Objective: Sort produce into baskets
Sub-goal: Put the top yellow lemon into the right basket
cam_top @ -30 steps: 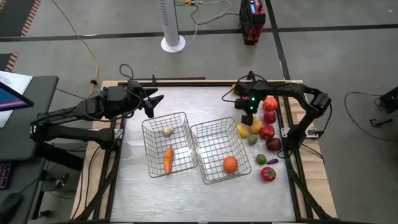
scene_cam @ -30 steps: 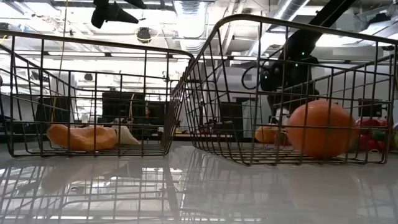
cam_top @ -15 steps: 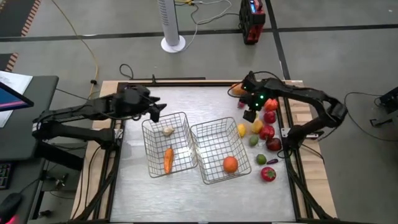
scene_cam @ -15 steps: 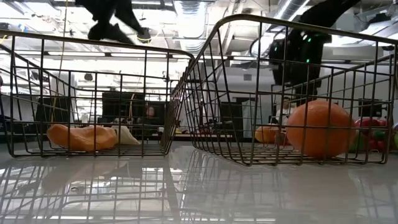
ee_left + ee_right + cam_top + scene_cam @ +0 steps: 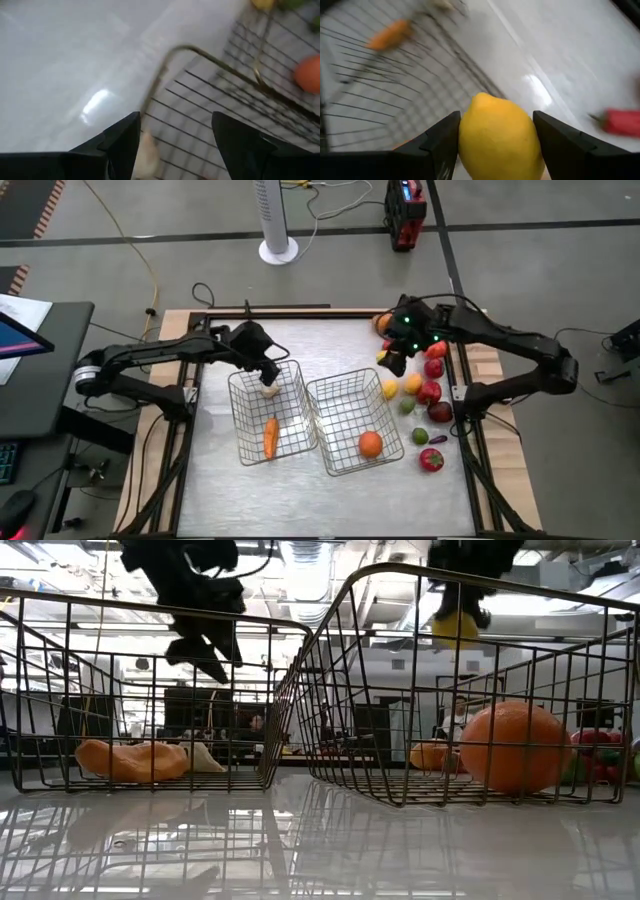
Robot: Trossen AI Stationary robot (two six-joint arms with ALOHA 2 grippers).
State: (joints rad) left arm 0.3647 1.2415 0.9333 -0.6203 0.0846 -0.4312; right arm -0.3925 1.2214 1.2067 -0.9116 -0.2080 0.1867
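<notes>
Fingers of the right gripper [image 5: 492, 150] clamp a lemon [image 5: 497, 135] (left gripper [image 5: 172, 145] gapes, holding nothing).

Lemon [image 5: 500, 136] yellow, in black right hand [image 5: 496, 150]. Carrot [image 5: 270, 438] orange, bulb [image 5: 270, 390] whitish, left basket [image 5: 243, 452] silvery grid. Orange [image 5: 371, 444] orange. Desk [image 5: 330, 345] grey metallic.

Left tool [image 5: 205, 650] over left basket [image 5: 130, 690]; right tool [image 5: 458, 612] grips lemon [image 5: 455, 628]; orange [image 5: 512, 747] in right basket [image 5: 400, 680]

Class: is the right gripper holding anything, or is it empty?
Holding. In the right wrist view, a yellow lemon sits clamped between the right gripper's fingers, lifted above the table.
</notes>
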